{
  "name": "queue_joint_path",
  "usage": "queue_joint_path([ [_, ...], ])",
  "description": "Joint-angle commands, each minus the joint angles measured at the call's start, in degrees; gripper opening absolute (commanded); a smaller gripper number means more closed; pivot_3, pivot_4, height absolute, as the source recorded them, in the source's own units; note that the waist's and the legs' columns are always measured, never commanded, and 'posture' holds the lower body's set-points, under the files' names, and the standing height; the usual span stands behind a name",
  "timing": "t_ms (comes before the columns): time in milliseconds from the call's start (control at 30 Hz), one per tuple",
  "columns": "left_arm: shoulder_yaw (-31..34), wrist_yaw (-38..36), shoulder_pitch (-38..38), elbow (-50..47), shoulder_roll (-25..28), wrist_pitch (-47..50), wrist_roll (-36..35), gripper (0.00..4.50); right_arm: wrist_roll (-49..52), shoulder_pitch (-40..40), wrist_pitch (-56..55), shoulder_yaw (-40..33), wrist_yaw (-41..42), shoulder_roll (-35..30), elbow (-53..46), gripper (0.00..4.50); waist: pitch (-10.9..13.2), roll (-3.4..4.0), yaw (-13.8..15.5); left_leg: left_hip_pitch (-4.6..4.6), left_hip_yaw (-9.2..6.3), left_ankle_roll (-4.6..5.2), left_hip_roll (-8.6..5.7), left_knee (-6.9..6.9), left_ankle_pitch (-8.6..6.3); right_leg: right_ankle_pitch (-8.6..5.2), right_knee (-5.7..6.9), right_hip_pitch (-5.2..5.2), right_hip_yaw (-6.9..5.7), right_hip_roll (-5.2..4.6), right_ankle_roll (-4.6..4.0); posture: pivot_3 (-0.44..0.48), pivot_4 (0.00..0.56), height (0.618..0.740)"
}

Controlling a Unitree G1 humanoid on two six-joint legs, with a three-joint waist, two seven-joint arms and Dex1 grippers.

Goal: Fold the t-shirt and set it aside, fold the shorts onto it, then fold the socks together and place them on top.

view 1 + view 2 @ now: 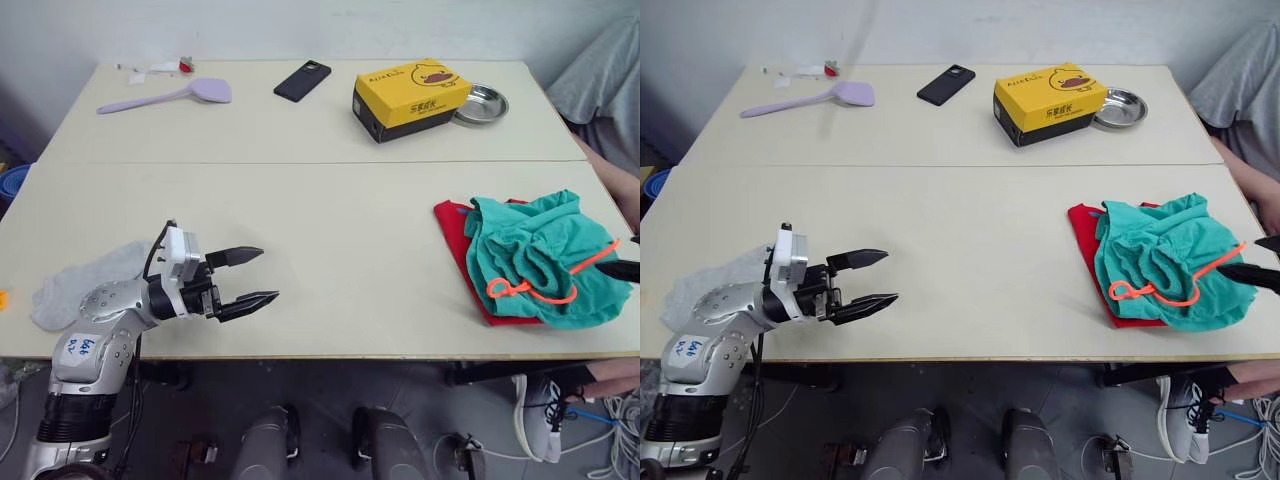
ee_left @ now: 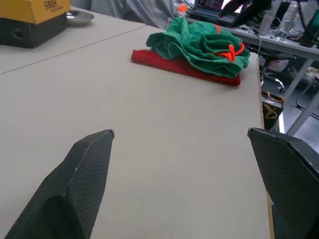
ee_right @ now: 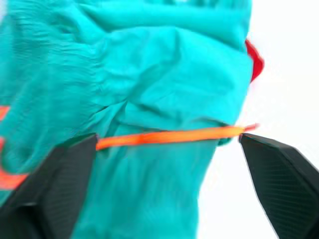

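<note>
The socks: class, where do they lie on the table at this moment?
In the left eye view the socks lie at the table's near left corner, just behind the left gripper, far from the shorts.

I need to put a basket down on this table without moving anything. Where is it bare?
The widest bare stretch lies between the left gripper and the shorts heaped on the t-shirt. The far edge is crowded: spatula, phone, yellow box, steel dish. Socks take the near left corner.

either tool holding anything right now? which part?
Nothing held. Left tool is open over bare table. Right tool is open, its fingers either side of the shorts, drawstring between them, ungripped.
</note>
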Motion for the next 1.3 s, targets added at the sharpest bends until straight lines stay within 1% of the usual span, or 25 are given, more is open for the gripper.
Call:
queue_joint_path([
  [33, 1.1, -0.9, 0.9, -1.1, 1.1, -0.7, -0.1, 4.50, 1.8, 7.8, -4.5, -10.2, 3.1, 1.3, -9.4, 4.46, 0.0, 0.00, -0.1, -0.02, 0.02, 0.03, -0.01, -0.02, -0.04, 0.03, -0.02, -0.02, 0.01, -0.01, 0.02, 0.000, 0.150, 0.740],
  [100, 1.3, -0.3, 1.3, -0.9, 1.5, -1.1, 0.7, 4.50, 1.6, 9.4, -11.0, -12.2, -1.4, 6.6, -15.1, 4.46, 0.0, -0.05, -0.2, -0.01, 0.05, 0.05, 0.01, -0.01, -0.09, 0.10, -0.07, -0.02, 0.04, -0.03, 0.04, 0.000, 0.150, 0.740],
  [167, 1.8, 0.3, 1.7, -0.7, 1.8, -1.8, 1.5, 4.50, 3.3, 8.9, -15.9, -11.9, -4.2, 12.8, -21.4, 4.46, -0.1, -0.10, -0.3, 0.03, 0.06, -0.01, 0.08, -0.01, -0.12, 0.21, -0.09, -0.01, 0.02, -0.01, 0.05, 0.000, 0.150, 0.740],
  [267, 3.0, 0.8, 2.6, -0.4, 2.7, -2.6, 2.5, 4.50, 6.2, 8.3, -17.7, -8.0, -8.7, 21.9, -32.5, 4.46, -0.1, -0.08, -0.2, 0.01, 0.06, -0.05, 0.09, -0.02, -0.09, 0.22, -0.06, -0.06, 0.04, 0.00, 0.05, 0.000, 0.150, 0.740],
  [300, 3.4, 0.8, 3.1, -0.5, 3.0, -2.9, 2.7, 4.50, 6.1, 8.7, -17.9, -6.3, -9.6, 23.9, -35.6, 4.46, -0.1, -0.07, -0.2, 0.01, 0.06, -0.06, 0.09, -0.05, -0.07, 0.22, -0.04, -0.09, 0.04, 0.00, 0.05, 0.000, 0.150, 0.740],
  [333, 3.6, 0.9, 3.4, -0.5, 3.2, -3.0, 2.8, 4.50, 5.8, 9.0, -18.2, -5.2, -10.2, 25.1, -37.4, 4.46, 0.0, -0.03, -0.1, 0.00, 0.05, -0.07, 0.11, -0.04, -0.07, 0.22, -0.01, -0.11, 0.04, 0.01, 0.05, 0.000, 0.150, 0.740],
  [400, 5.2, 1.1, 5.2, -1.1, 3.9, -4.1, 3.4, 4.50, 5.0, 9.2, -21.9, -0.1, -10.8, 30.0, -40.3, 4.46, 0.0, -0.03, -0.1, -0.04, 0.06, -0.06, 0.06, -0.04, -0.07, 0.22, -0.02, -0.14, 0.04, -0.01, 0.05, 0.000, 0.150, 0.740],
  [467, 7.3, 1.4, 7.8, -1.7, 4.4, -6.1, 4.3, 4.50, 4.1, 9.0, -25.8, 4.6, -10.7, 34.0, -40.5, 4.46, -0.1, -0.13, -0.1, -0.03, 0.04, -0.05, 0.07, -0.01, -0.08, 0.22, -0.06, -0.08, 0.01, -0.01, 0.05, 0.000, 0.150, 0.740],
  [533, 9.9, 2.4, 10.5, -2.3, 4.3, -9.5, 5.9, 4.50, 5.0, 9.4, -28.1, 7.6, -9.2, 36.8, -39.8, 4.46, -0.1, -0.13, 0.0, -0.04, 0.04, -0.01, 0.05, 0.00, -0.10, 0.22, -0.08, -0.07, 0.01, -0.02, 0.05, 0.000, 0.150, 0.740],
  [633, 14.4, 4.5, 14.8, -2.9, 4.2, -11.0, 6.4, 4.50, 4.3, 10.8, -31.7, 11.4, -5.9, 37.4, -38.2, 4.46, -0.1, -0.12, 0.1, -0.05, 0.04, 0.09, -0.03, 0.01, -0.14, 0.22, -0.07, -0.08, 0.01, -0.13, 0.05, 0.000, 0.150, 0.740],
  [700, 20.1, 8.1, 19.0, -3.3, 2.5, -12.5, 6.7, 4.50, 6.5, 11.0, -31.7, 12.1, -5.5, 38.3, -38.6, 4.46, -0.1, -0.13, -0.1, -0.04, 0.02, 0.14, -0.02, 0.01, -0.18, 0.22, -0.10, -0.05, 0.01, -0.16, 0.05, 0.000, 0.150, 0.740],
  [800, 28.7, 9.6, 29.8, -4.8, -0.2, -13.0, 5.6, 4.50, 9.1, 10.6, -32.5, 11.8, -6.8, 40.4, -39.1, 4.46, -0.1, -0.18, -0.9, -0.02, 0.03, 0.14, 0.03, -0.01, -0.23, 0.23, -0.09, -0.07, 0.04, -0.19, 0.05, 0.000, 0.150, 0.740],
  [867, 34.0, 11.2, 35.8, -4.0, -3.2, -13.5, 4.4, 4.50, 9.9, 10.8, -32.9, 12.4, -6.4, 40.9, -39.8, 4.46, -0.1, -0.18, -1.7, 0.04, 0.03, 0.10, 0.06, -0.04, -0.29, 0.23, -0.10, -0.04, 0.03, -0.16, 0.04, 0.000, 0.150, 0.740],
  [967, 39.5, 13.8, 40.9, -1.1, -6.7, -13.3, 2.8, 4.50, 10.7, 11.0, -32.9, 13.6, -5.1, 40.6, -40.4, 4.46, -0.1, -0.23, -1.4, 0.06, 0.04, 0.16, 0.08, -0.01, -0.35, 0.21, -0.10, -0.03, 0.00, -0.14, 0.02, 0.000, 0.150, 0.740],
  [1000, 40.6, 14.5, 42.6, -0.1, -7.5, -12.4, 2.6, 4.50, 10.7, 11.0, -32.9, 14.2, -4.6, 40.3, -40.6, 4.46, -0.2, -0.32, -1.3, 0.05, 0.02, 0.34, 0.09, 0.01, -0.54, 0.21, -0.12, -0.03, 0.00, -0.15, 0.02, 0.000, 0.150, 0.740],
  [1033, 41.5, 15.2, 44.2, 0.9, -8.1, -11.8, 2.8, 4.50, 10.6, 10.9, -32.9, 14.7, -4.2, 40.2, -40.7, 4.46, -0.2, -0.39, -1.2, 0.06, 0.00, 0.22, 0.08, 0.03, -0.72, 0.21, -0.13, -0.01, 0.00, -0.19, 0.01, 0.000, 0.150, 0.740],
  [1100, 43.5, 18.4, 45.3, 1.8, -9.3, -9.0, 1.2, 4.50, 10.8, 11.1, -32.4, 15.6, -3.7, 40.0, -41.3, 4.46, -0.3, -0.45, -1.1, 0.15, -0.03, 0.24, 0.07, 0.03, -0.78, 0.20, -0.19, 0.01, 0.01, -0.26, -0.01, 0.000, 0.150, 0.740],
  [1200, 45.6, 20.7, 45.8, 0.4, -10.4, -9.1, -0.1, 4.50, 10.8, 11.3, -32.0, 16.3, -3.4, 39.9, -41.9, 4.46, -0.4, -0.61, -0.7, 0.19, -0.04, 0.25, 0.06, 0.02, -0.85, 0.17, -0.25, -0.04, 0.02, -0.33, -0.07, 0.000, 0.150, 0.740],
  [1300, 45.5, 21.2, 44.5, -1.3, -8.7, -9.0, -0.6, 4.50, 11.0, 11.1, -31.4, 16.7, -3.7, 39.9, -42.6, 4.46, -0.5, -0.77, -0.5, 0.37, -0.03, 0.20, 0.06, -0.05, -0.93, 0.14, -0.32, -0.01, 0.04, -0.37, -0.14, 0.000, 0.150, 0.740],
])
